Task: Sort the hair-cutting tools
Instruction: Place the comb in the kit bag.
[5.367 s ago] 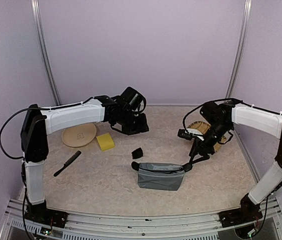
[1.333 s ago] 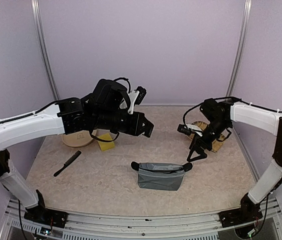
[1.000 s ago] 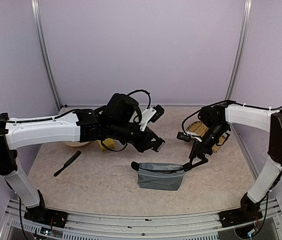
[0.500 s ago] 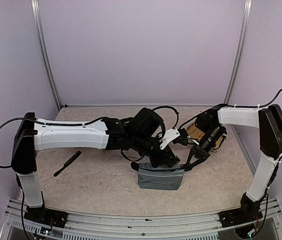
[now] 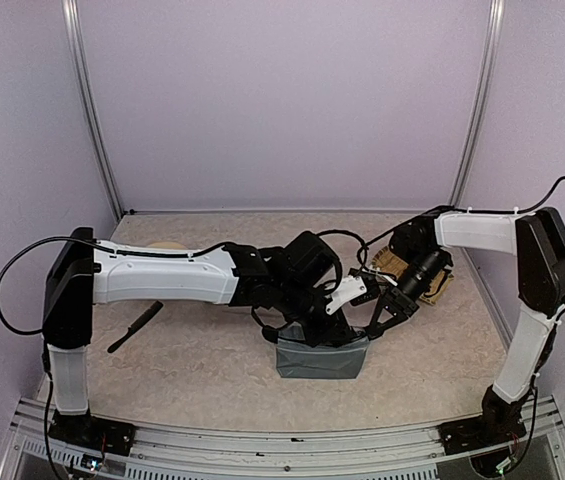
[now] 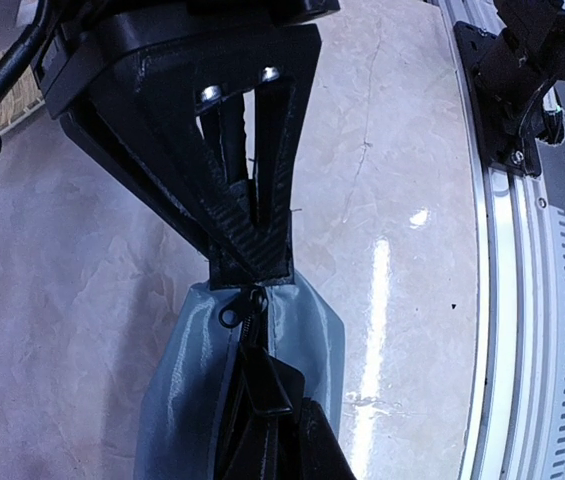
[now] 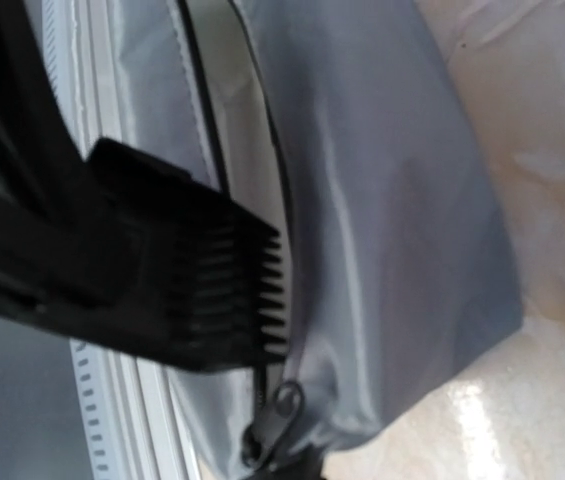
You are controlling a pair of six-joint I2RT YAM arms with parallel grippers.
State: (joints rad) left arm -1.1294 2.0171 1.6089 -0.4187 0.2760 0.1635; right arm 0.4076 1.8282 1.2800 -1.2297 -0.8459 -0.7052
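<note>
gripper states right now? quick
left gripper: closed, holding the small black piece.
right gripper: closed on the grey zip pouch, near its zipper end.

The white-and-black left arm (image 5: 162, 277) reaches across the centre, its black two-finger left gripper (image 6: 252, 262) pointing down, jaws pressed together. The white-and-black right arm (image 5: 474, 230) folds inward with the right gripper (image 5: 378, 324) low, and its jaw state is unclear.

lilac walls (image 5: 282, 100) (beige marbled tabletop (image 5: 192, 370))

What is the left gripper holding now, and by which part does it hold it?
The left gripper is shut on the small black toothed piece. It grips the end opposite the teeth, which stick out free over the grey pouch.
</note>
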